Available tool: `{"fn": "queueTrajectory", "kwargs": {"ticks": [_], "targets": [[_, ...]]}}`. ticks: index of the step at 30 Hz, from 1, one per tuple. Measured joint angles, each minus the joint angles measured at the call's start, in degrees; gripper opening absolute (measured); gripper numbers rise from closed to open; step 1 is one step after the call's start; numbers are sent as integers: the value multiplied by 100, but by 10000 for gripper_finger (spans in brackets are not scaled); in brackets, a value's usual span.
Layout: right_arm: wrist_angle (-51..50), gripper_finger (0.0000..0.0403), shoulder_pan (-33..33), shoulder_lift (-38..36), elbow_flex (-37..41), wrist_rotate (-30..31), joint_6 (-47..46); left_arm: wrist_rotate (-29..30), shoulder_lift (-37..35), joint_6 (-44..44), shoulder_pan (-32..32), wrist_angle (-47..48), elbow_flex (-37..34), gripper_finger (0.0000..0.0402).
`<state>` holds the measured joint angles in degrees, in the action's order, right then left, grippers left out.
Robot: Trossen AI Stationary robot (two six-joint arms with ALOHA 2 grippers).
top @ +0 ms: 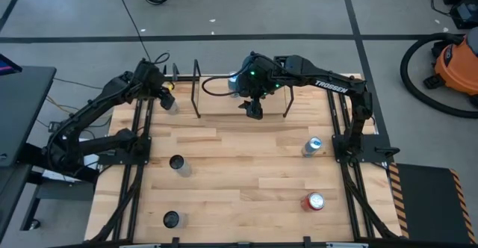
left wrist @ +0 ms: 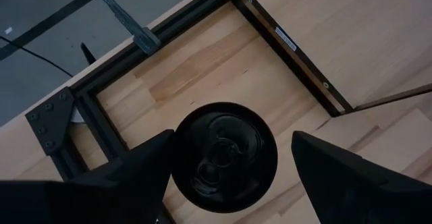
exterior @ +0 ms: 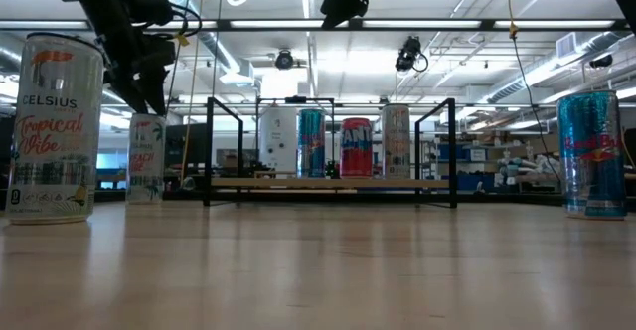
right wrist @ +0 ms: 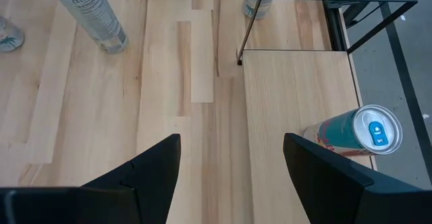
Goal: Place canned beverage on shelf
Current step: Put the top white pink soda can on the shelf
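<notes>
Now | right pincer (top: 254, 112) open over shelf (exterior: 328, 183) | left pincer (left wrist: 229, 160) open astride can (left wrist: 224, 156) | near can (exterior: 52, 126) reads CELSIUS (Tropical Vibe)

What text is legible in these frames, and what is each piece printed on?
"CELSIUS", "Tropical Vibe": the big white can nearest the low camera.
"CELSIUS": the can in the right wrist view.
"TROSSEN": the right arm.
Print on the shelf cans and the blue can: too blurred to read.

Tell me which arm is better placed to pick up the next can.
Left, probably. The left claw hangs open directly over a black-topped can beside the shelf, fingers on either side. The right claw is open above the shelf, with nothing between its fingers.
</notes>
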<state>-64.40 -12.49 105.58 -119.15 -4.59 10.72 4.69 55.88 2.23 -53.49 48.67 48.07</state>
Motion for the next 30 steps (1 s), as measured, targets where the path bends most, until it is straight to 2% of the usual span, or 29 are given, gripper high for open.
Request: {"fn": "queueTrajectory", "kwargs": {"ticks": [11, 20, 30], "targets": [[2, 270, -4, 26, 2, 0, 105, 16, -2, -45, -2, 656, 670, 309], [2, 270, -4, 26, 2, -1, 104, 17, 149, -49, -44, 807, 668, 309], [2, 270, 0, 26, 2, -1, -44, -131, 819, -25, -173, 822, 669, 309]]}}
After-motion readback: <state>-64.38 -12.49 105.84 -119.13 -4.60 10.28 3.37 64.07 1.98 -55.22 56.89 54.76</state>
